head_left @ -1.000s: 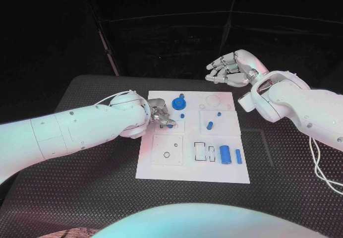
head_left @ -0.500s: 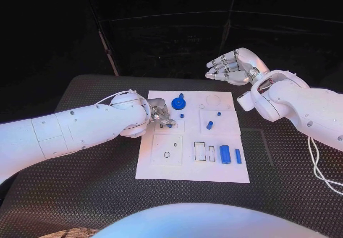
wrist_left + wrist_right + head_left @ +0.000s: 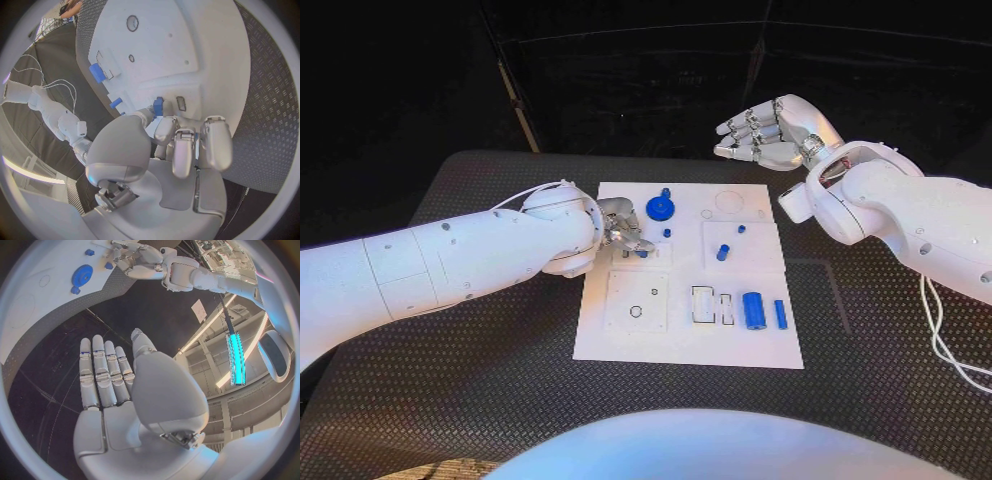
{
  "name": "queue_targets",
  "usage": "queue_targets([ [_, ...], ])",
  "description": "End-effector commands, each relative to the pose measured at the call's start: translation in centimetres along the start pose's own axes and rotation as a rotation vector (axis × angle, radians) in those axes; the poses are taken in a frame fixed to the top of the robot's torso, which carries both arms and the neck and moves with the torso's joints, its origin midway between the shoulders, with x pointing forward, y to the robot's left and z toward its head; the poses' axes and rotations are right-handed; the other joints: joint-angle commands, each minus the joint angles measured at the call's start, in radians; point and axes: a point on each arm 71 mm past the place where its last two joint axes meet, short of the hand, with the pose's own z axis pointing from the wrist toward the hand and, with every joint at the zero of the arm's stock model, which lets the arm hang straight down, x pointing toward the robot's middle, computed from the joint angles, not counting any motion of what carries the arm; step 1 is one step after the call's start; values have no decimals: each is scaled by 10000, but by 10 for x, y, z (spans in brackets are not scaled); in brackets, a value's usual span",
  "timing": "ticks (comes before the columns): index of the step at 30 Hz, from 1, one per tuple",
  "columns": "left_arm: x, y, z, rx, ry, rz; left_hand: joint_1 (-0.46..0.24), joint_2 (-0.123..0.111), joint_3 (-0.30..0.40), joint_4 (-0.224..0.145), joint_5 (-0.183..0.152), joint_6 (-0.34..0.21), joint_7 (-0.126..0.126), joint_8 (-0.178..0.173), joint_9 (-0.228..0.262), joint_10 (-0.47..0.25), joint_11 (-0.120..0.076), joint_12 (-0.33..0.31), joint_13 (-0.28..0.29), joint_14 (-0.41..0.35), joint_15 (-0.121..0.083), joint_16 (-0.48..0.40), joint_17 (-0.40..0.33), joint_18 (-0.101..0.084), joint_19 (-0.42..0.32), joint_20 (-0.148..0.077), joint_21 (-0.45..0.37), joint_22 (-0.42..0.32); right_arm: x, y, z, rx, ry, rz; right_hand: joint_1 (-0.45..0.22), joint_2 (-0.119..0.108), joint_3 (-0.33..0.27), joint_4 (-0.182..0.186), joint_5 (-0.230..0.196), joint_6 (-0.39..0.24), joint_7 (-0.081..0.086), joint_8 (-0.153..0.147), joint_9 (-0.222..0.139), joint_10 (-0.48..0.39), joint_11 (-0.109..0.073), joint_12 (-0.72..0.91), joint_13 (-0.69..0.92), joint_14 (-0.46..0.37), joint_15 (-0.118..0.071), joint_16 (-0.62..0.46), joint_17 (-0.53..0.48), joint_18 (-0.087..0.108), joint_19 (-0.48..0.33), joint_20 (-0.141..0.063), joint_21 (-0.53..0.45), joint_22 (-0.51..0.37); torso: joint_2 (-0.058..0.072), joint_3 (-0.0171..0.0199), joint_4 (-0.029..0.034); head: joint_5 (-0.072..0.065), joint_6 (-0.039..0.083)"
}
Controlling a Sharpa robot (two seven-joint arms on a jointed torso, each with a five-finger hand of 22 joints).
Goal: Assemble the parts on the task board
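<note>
While it sits low: left hand (image 3: 623, 232) fingers curl onto a small blue part (image 3: 158, 106) at the task board (image 3: 632, 345).
Right hand (image 3: 769, 130): raised, fingers straight, holding nothing.
Risk: a tilted part could jam its slot.

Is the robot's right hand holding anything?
No. The right hand is open and empty, raised beyond the task board, fingers held straight.

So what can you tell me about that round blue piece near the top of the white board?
The round blue piece is a toothed gear, plastic by its look, with a small knob sticking out from its far rim. It lies on the task board near the far edge. Nothing touches it: the left hand works just beside it, and the right hand hangs beyond the board.
</note>
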Motion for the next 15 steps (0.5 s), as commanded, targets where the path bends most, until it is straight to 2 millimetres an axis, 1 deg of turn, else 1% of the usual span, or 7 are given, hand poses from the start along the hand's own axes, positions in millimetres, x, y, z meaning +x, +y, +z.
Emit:
queue_targets([
  [1, 2, 0, 1, -41, 173, 136, -150, -13, 774, -721, 43, 152, -41, 63, 30, 77, -18, 56, 26, 1039, -100, 30, 2635, -54, 87, -29, 2, 18, -1, 2, 1, -139, -102, 54, -101, 31, -3, -67, -24, 27, 85, -77, 4, 11, 75, -64, -27, 69, 36, -93, -26, 38, 80, 10, -89, -30, -5, -1, 1, 4, 1],
  [7, 3, -2, 1, -15, 219, 165, -477, -111, 622, -585, 31, 232, -84, 172, 121, 153, -55, 126, 100, 1039, -132, 30, 2635, -68, 131, -60, 37, 92, -1, 2, 0, -121, -100, 47, -122, 36, -26, -106, -23, 31, 100, -111, 4, -6, 94, -62, -84, 38, 67, -214, -83, 34, 76, 37, -205, -94, 2, -4, -4, -1, -16],
  [11, 3, -3, 2, 9, 245, 183, -687, -180, 458, -490, 24, 266, -104, 219, 167, 187, -72, 159, 134, 1039, -149, 30, 2635, -75, 151, -79, 51, 125, -2, 2, 0, -113, -97, 46, -144, 50, -47, -144, -20, 34, 116, -143, 5, -30, 113, -58, -111, -17, 100, -341, -147, 32, 61, 69, -328, -161, 0, 0, -5, -12, -19],
  [15, 4, -4, 3, 11, 251, 188, -883, -225, 258, -388, 17, 298, -117, 255, 207, 212, -84, 187, 163, 1039, -163, 30, 2635, -80, 169, -94, 63, 155, -2, 2, 0, -110, -95, 46, -156, 55, -58, -164, -19, 36, 122, -159, 5, -43, 122, -55, -116, -44, 115, -403, -180, 32, 54, 85, -389, -194, -1, -1, 2, -23, -35],
])
